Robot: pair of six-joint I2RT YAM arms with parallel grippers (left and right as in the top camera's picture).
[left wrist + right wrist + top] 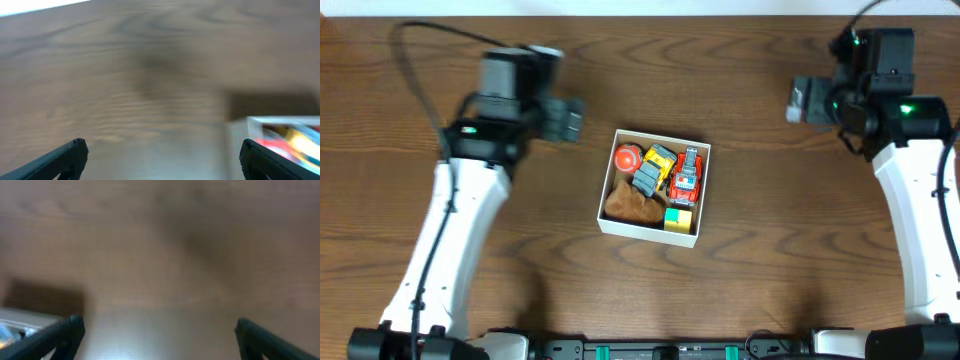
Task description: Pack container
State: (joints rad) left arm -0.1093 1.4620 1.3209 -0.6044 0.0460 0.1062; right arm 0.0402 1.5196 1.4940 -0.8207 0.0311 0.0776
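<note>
The container [607, 222] is a small white-walled square box at the table's middle. It holds a red round toy [627, 157], a yellow and grey toy truck [654, 167], a red toy car [686, 177], a brown plush piece [631, 207] and a yellow-green block [678, 219]. My left gripper [566, 121] is open and empty, up and left of the container; the box corner [260, 122] shows blurred in the left wrist view by the open fingers [162, 155]. My right gripper [800, 100] is open and empty at the far right; its fingers [157, 332] frame bare wood.
The brown wooden table [770, 250] spreads around the container. A white edge runs along the table's far side [30, 7]. Both white arms reach in from the front corners.
</note>
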